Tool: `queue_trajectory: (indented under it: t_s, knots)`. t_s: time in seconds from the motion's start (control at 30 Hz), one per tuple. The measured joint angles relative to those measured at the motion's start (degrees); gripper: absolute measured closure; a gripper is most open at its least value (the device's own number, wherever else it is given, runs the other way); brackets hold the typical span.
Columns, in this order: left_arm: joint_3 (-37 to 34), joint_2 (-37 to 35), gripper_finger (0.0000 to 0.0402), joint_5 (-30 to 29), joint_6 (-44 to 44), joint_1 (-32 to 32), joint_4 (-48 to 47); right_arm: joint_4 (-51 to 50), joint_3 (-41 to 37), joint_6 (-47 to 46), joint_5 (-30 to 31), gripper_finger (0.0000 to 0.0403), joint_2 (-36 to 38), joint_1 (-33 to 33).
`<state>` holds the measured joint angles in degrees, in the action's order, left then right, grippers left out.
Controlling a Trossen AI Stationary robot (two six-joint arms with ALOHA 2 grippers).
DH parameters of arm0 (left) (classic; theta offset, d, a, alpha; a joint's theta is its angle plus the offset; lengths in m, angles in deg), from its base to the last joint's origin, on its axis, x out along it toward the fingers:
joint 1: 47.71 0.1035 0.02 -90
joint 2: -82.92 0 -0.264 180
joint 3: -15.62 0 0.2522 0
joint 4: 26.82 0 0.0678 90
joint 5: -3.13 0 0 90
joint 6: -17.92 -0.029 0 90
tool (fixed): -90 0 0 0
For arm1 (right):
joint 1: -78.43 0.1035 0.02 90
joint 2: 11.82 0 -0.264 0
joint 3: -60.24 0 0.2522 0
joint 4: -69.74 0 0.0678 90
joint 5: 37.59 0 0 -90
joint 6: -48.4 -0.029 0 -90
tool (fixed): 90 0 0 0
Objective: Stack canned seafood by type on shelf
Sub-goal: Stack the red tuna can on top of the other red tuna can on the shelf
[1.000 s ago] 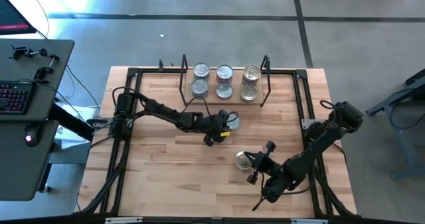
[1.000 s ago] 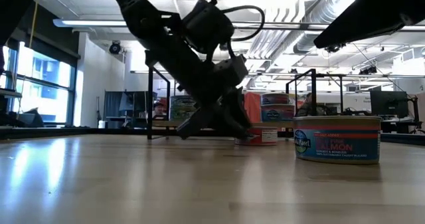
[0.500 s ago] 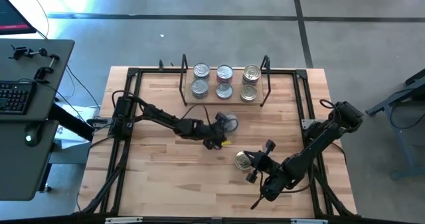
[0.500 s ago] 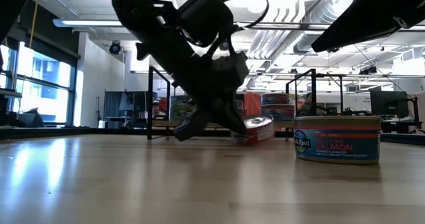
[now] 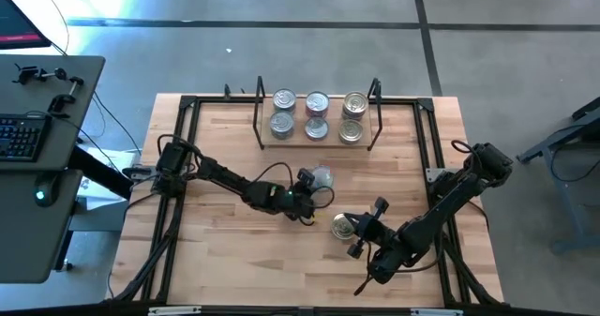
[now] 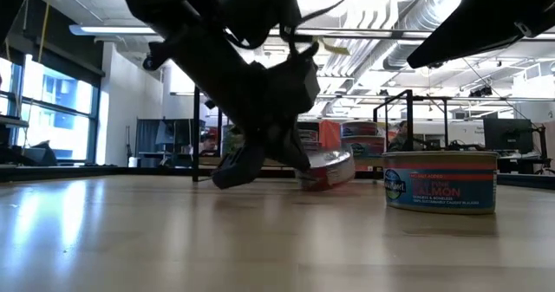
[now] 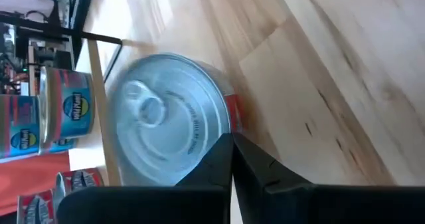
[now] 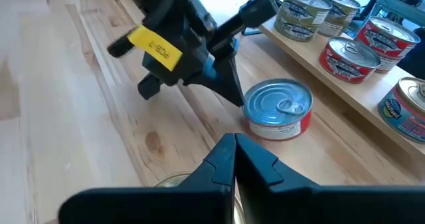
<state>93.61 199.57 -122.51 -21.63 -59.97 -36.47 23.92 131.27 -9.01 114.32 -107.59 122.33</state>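
A short can with a silver lid and a red label [image 5: 322,176] lies mid-table, tilted in the low view [image 6: 328,169]. My left gripper [image 5: 306,200], shut, is at its near-left side. Another can, gold-lidded [image 5: 344,226] and labelled as salmon [image 6: 440,181], stands flat on the table. My right gripper [image 8: 234,144], shut, hangs just right of it and above the table. The shelf [image 5: 317,140] stands at the far edge, its wooden board carrying several cans in two rows. My left gripper's shut fingertips [image 8: 235,94] meet the red-labelled can at its rim [image 7: 222,127] on the side facing the gripper. They come slanting down from the table's near left. That side of the can rests on the table and the opposite side is raised.
A black rod frame [image 5: 187,105] runs round the tabletop. The right arm [image 5: 459,189] reaches in from the right edge. Bare wood lies at the near left of the table [image 5: 225,250]. A desk with a keyboard [image 5: 19,138] stands beyond the left edge.
My left gripper has drawn back toward the table's near edge. The red-labelled can has slid slightly the same way and tipped from flat to tilted. The right arm and the salmon can have kept still.
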Motion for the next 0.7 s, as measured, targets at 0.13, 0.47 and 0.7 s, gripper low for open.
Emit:
queue_trajectory:
  t_s: [0.13, 0.47, 0.7]
  knots:
    - [0.0, -0.8, 0.0401, -0.1, 0.5, -0.7, -0.4, -0.3, 0.0, -0.2, 0.0, 0.0402, 0.0, 0.0]
    - [0.1, -8.6, 0.0400, 5.1, 4.9, -2.4, -4.8, -2.5, 0.0, -3.1, -3.6, 0.0375, -0.3, -4.6]
    - [0.1, -9.8, 0.0340, 20.7, 5.7, 3.1, -10.3, -2.7, 0.0, -0.7, -3.6, 0.0271, -1.3, -8.0]
